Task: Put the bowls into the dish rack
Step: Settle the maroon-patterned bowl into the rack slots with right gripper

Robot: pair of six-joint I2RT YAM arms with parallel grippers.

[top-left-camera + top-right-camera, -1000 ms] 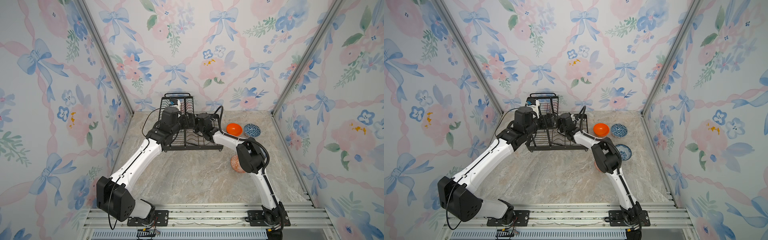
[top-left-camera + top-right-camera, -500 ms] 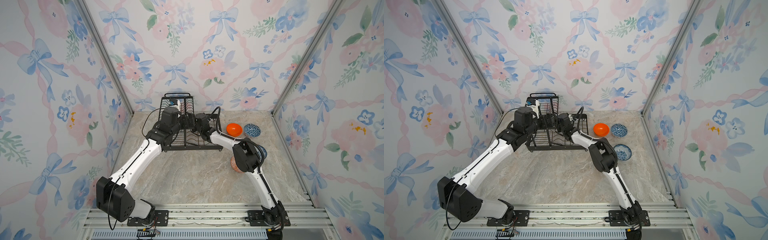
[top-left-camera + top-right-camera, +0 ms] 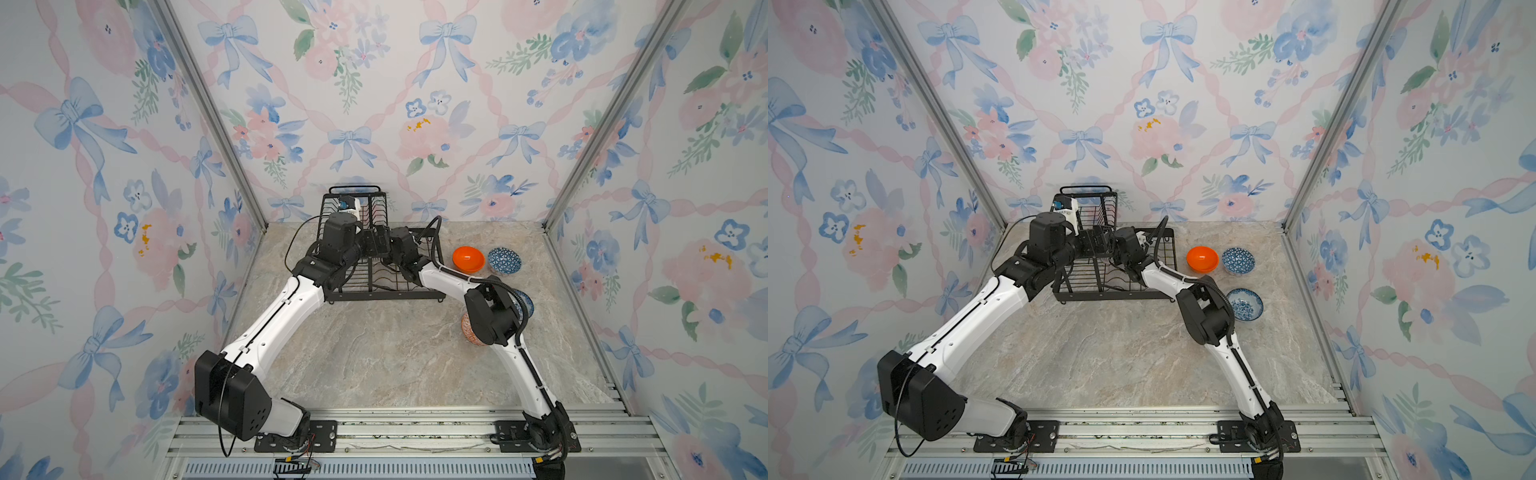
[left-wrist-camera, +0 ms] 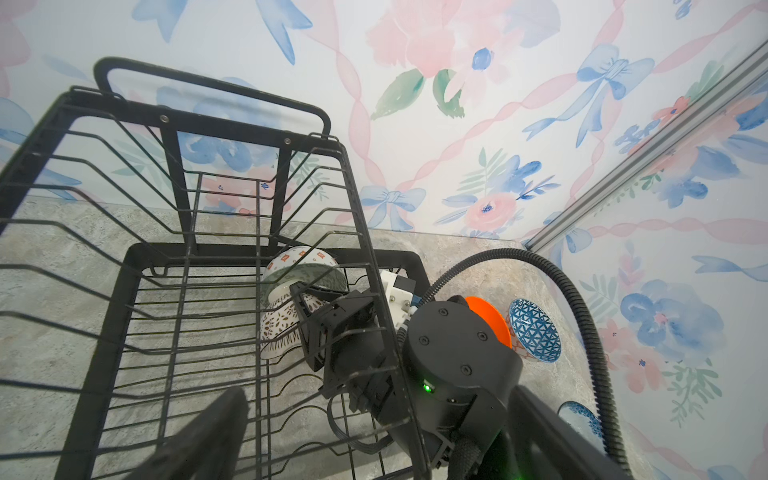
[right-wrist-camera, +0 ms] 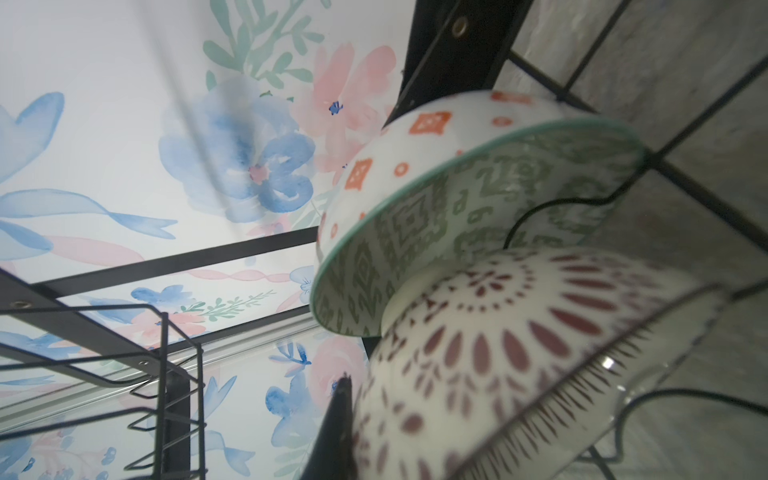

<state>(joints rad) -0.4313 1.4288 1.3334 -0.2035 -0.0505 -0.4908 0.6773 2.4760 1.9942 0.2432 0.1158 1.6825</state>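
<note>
Right hand (image 4: 305, 316) is down inside the dish rack (image 4: 120, 299), jaws drawn together on what looks to me like the wall of the white lattice bowl (image 4: 278, 328). That bowl lies tipped on its side in the lower tray, its foot nosing into the grey-green bowl (image 5: 478, 216) beside it. My worry is that pair: they touch, so a nudge or a careless release could knock the grey-green one off its wire or let the lattice bowl roll flat across the wavy slots. The wires also crowd the hand, and snagging one on the way out could drag the whole rack along the surface (image 3: 374, 353). The lattice bowl sits right at the right hand's fingertips, toward the rack's back posts. Left hand (image 4: 380, 390) hangs over the rack, jaws wide apart, holding nothing. Out on the surface to the right of the rack, well apart from either hand, are the orange bowl (image 3: 468, 258), the blue geometric bowl (image 3: 504, 261), the blue floral bowl (image 3: 1246, 304) and, half hidden behind the right arm's elbow, the orange-and-white bowl (image 3: 467, 328).
</note>
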